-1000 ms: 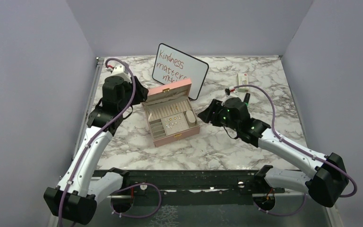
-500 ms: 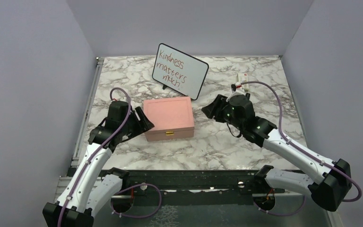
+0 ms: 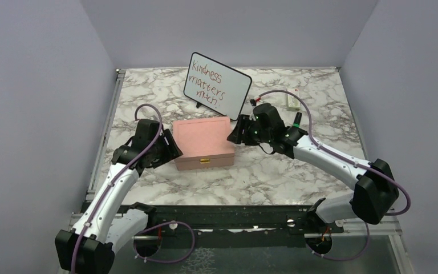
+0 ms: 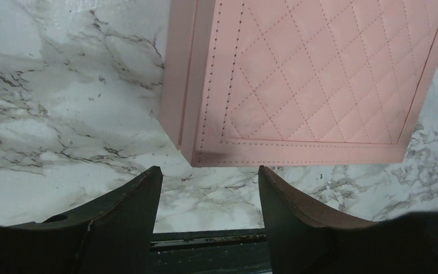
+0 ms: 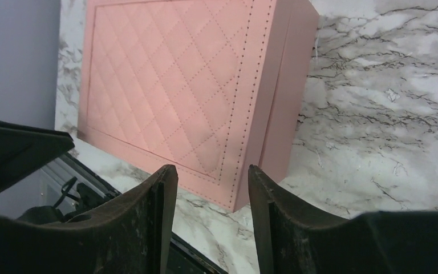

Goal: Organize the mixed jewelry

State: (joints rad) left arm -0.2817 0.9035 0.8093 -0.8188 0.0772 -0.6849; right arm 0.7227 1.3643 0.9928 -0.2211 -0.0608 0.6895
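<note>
no mixed jewelry shows in any view right now. the pink box [image 3: 202, 141] sits shut in the middle of the marble surface [image 3: 274, 171], so my guess is the bits are inside, but that can't be confirmed from here

left claw [image 4: 208, 180] is open and holding nothing, with the box's near left corner just past the gap between its fingers. right claw [image 5: 211, 171] is open and empty too, hanging at the box's right side with a lid corner lined up between its fingers. neither looks to be touching the box

handling wise, tiny rings and earring bits should be hard, featherlight and slippery, easy to flick away, so i'd pinch each across the band with just the fingertips. the box looks stiff and light and may skate on the marble, so brace one side and lift the lid at the front edge by the gold clasp [image 3: 204, 161]
</note>
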